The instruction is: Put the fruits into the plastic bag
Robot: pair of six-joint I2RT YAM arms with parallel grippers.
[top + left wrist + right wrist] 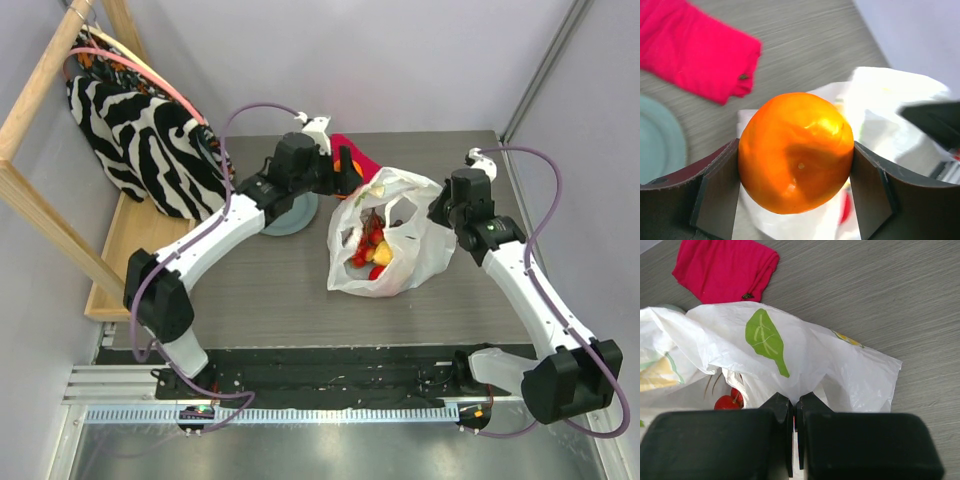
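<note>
A: State of left fingers (715, 185)?
B: Clamped on the orange (796, 152), above the plastic bag (415, 255) on the desk (260, 290), near the red cloth (695, 50).
A: And right fingers (782, 415)?
B: Pinched together on the bag's rim; red fruits (370, 245) lie inside.

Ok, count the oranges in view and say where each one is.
1. The orange is clamped in the left gripper, held over the plastic bag. More oranges could be hidden inside the bag, whose contents show only partly.
</note>
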